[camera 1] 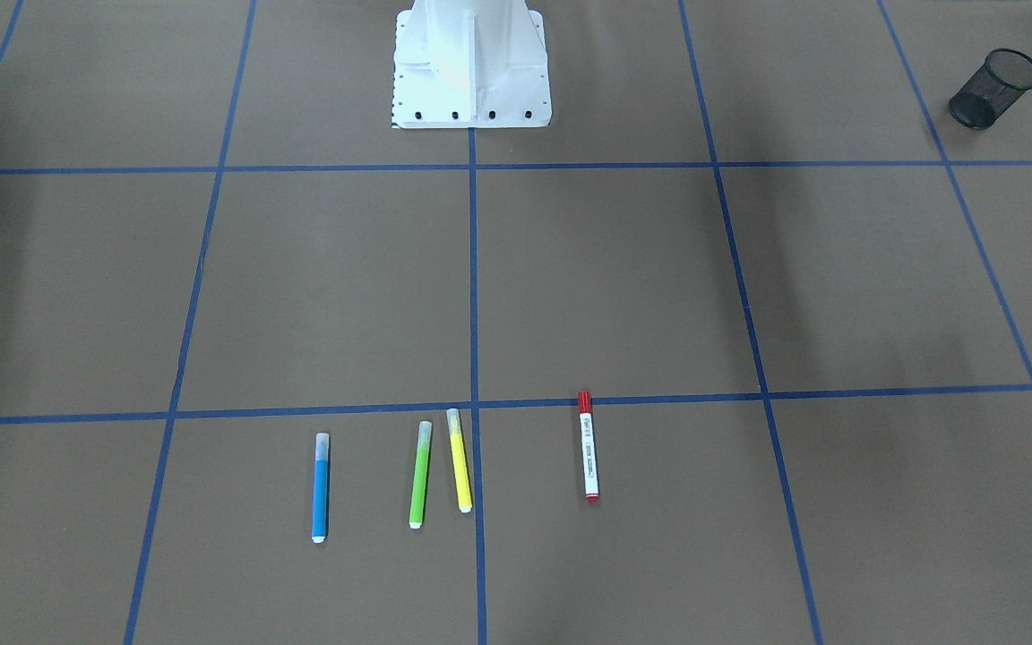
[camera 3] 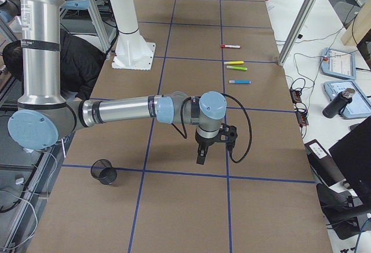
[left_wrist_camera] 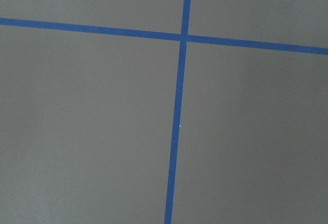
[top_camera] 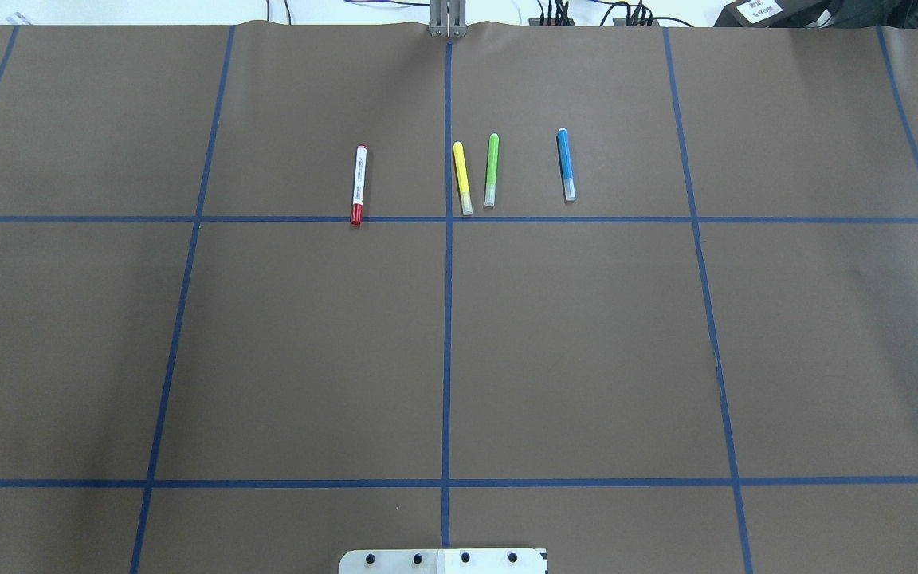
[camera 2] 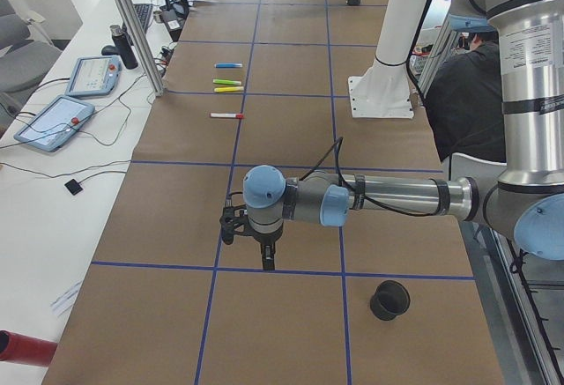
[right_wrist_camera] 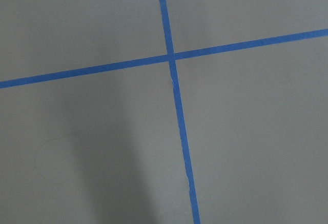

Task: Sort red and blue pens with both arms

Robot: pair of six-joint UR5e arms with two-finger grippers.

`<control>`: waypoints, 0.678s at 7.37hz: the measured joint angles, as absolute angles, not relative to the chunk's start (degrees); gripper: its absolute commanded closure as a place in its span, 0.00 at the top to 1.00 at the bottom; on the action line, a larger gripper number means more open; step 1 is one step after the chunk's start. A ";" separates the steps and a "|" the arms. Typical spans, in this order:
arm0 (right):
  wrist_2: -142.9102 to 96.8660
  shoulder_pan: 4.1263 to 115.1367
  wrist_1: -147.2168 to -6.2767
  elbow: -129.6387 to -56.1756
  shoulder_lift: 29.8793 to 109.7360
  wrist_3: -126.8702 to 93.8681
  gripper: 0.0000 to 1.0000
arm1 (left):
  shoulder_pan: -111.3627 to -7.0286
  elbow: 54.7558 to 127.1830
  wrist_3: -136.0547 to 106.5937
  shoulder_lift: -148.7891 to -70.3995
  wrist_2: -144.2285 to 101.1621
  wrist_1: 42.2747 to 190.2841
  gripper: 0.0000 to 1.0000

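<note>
Overhead exterior view, from its left: a white-barrelled marker with a red cap (top_camera: 358,185) lies on the brown paper-covered table (top_camera: 586,359), with the cap end resting on a blue tape line (top_camera: 268,218). Just right of the centre tape line lie a slim yellow highlighter (top_camera: 463,178) and a slim green highlighter (top_camera: 492,170), close together but apart. Further right is a blue highlighter with a clear cap (top_camera: 566,164). All four lie roughly parallel in the far row of squares.

From the exterior left view, the grey left arm (camera 2: 388,196) reaches high over the table and the left gripper (camera 2: 267,260) points down, well apart from the pens, near a black wire-mesh cup (camera 2: 389,299). I cannot tell how far its fingers are spread.

From the exterior right view, the right arm (camera 3: 122,111) holds the right gripper (camera 3: 201,157) likewise, near another black mesh cup (camera 3: 104,171); its finger spread cannot be told.
</note>
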State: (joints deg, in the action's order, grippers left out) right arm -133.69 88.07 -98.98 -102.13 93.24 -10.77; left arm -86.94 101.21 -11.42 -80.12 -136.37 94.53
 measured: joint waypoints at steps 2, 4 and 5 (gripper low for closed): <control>-133.76 88.02 -98.80 -102.36 93.19 -10.88 1.00 | -86.87 101.37 -11.48 -80.57 -136.42 94.51 1.00; -133.79 87.98 -95.36 -102.29 93.59 -11.13 1.00 | -86.78 101.47 -11.89 -81.73 -136.88 94.72 1.00; -133.81 87.89 -93.77 -102.22 93.77 -11.28 1.00 | -86.76 101.68 -11.99 -82.03 -138.56 95.10 1.00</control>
State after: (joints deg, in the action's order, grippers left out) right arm -133.81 87.89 -93.77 -102.22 93.77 -11.28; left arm -86.76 101.68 -11.99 -82.03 -138.56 95.10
